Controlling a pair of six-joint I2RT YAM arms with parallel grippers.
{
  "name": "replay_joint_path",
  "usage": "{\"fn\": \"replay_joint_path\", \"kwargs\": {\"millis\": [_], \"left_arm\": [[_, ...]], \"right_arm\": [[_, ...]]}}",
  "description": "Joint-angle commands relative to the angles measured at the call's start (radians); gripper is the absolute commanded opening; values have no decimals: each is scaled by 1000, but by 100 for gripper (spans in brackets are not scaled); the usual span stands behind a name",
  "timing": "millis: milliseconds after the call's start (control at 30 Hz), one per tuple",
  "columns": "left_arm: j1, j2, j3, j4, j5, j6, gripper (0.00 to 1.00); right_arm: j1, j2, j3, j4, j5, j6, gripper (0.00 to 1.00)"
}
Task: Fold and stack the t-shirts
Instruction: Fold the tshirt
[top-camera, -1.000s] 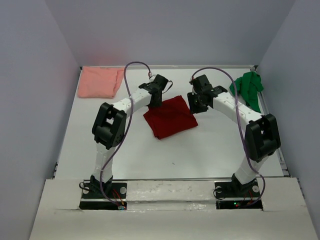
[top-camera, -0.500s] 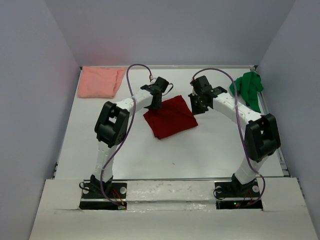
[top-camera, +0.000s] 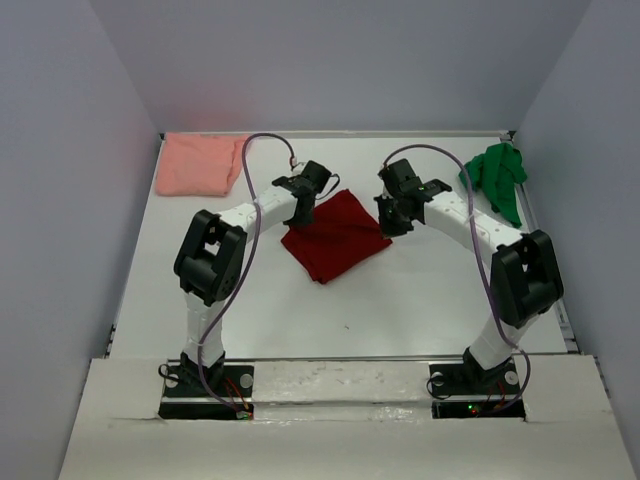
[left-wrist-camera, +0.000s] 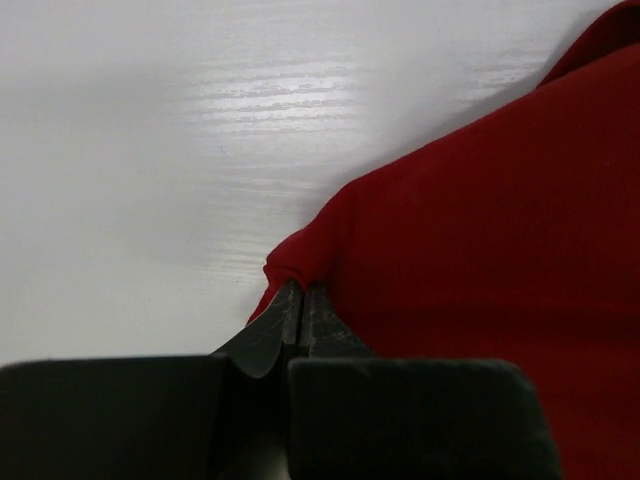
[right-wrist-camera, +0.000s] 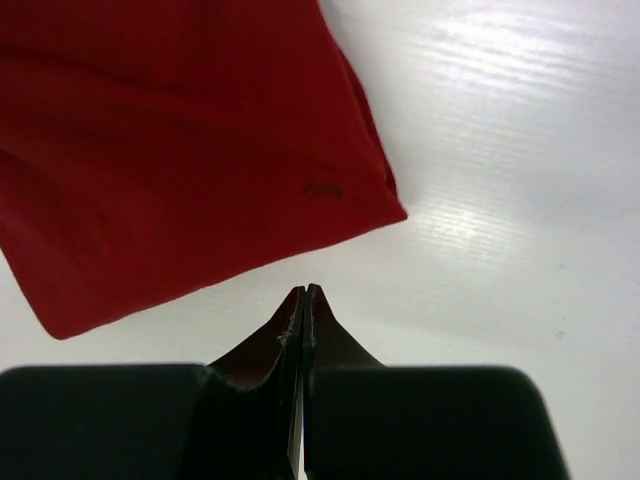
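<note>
The dark red t-shirt (top-camera: 335, 238) lies folded at the table's middle. My left gripper (top-camera: 300, 213) is at its left corner. In the left wrist view that gripper (left-wrist-camera: 302, 292) is shut, with the corner of the dark red t-shirt (left-wrist-camera: 480, 250) pinched at its tips. My right gripper (top-camera: 394, 223) is by the shirt's right corner. In the right wrist view it (right-wrist-camera: 305, 290) is shut on nothing, a little short of the edge of the dark red t-shirt (right-wrist-camera: 180, 150). The salmon pink t-shirt (top-camera: 198, 164) lies folded at the far left. The green t-shirt (top-camera: 497, 176) is crumpled at the far right.
The white table (top-camera: 420, 300) is walled by grey panels on three sides. Both arm bases (top-camera: 210, 385) stand at the near edge, with purple cables arching over the arms.
Both grippers have shut. The left one closed on the red shirt's left corner, and the shirt shifted slightly left and nearer. The right one closed beside the cloth.
</note>
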Motion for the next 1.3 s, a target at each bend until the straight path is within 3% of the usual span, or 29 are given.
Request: {"fn": "replay_joint_path", "kwargs": {"millis": [0, 333, 567, 1267], "left_arm": [[-2, -68, -41, 1, -21, -17, 0], [-29, -99, -58, -3, 3, -18, 0], [-53, -129, -81, -19, 2, -28, 0], [-137, -235, -213, -18, 17, -81, 0]], "right_arm": [[62, -77, -43, -7, -1, 51, 0], [96, -88, -173, 29, -15, 114, 0], [105, 15, -190, 104, -22, 97, 0], [105, 343, 161, 34, 83, 18, 0]]}}
